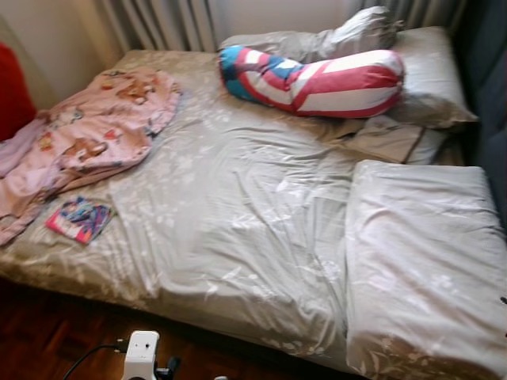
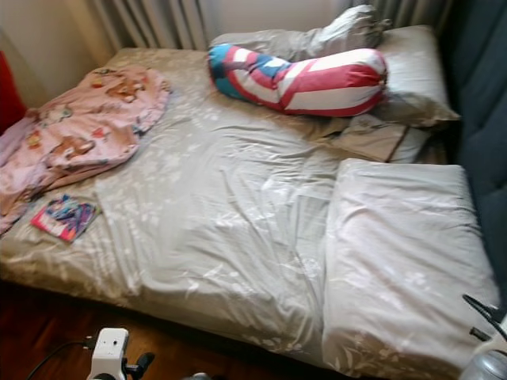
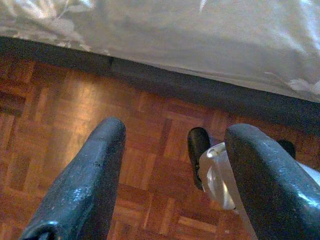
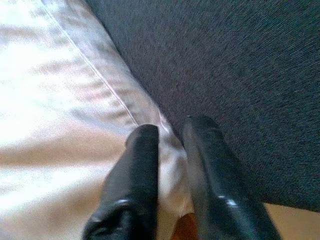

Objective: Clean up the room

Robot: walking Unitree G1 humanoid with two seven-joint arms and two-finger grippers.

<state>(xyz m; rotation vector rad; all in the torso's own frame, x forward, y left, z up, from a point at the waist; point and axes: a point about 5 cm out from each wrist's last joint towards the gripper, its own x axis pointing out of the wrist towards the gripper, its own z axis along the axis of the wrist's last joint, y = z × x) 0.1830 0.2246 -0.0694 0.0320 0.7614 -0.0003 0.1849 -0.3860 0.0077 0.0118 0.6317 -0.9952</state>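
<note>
A wide bed (image 1: 238, 214) under a rumpled beige floral sheet lies before me. On its left side lies a crumpled pink printed blanket (image 1: 95, 131), with a small colourful booklet (image 1: 79, 218) in front of it. Across the head end rests a red, white and blue bolster (image 1: 317, 79). My left gripper (image 3: 175, 145) hangs open over the parquet floor (image 3: 75, 110) just short of the bed's edge, with nothing between its fingers. My right gripper (image 4: 172, 127) is slightly open, its tips at the seam where a pale pillow (image 4: 60, 100) meets dark blue fabric (image 4: 240, 65).
Grey pillows (image 1: 428, 79) are piled at the back right, and a big flat cushion (image 1: 428, 253) covers the front right corner. A dark blue padded panel (image 2: 483, 119) runs along the right side. Curtains (image 1: 158, 24) hang behind, and something red (image 1: 12, 91) stands at far left.
</note>
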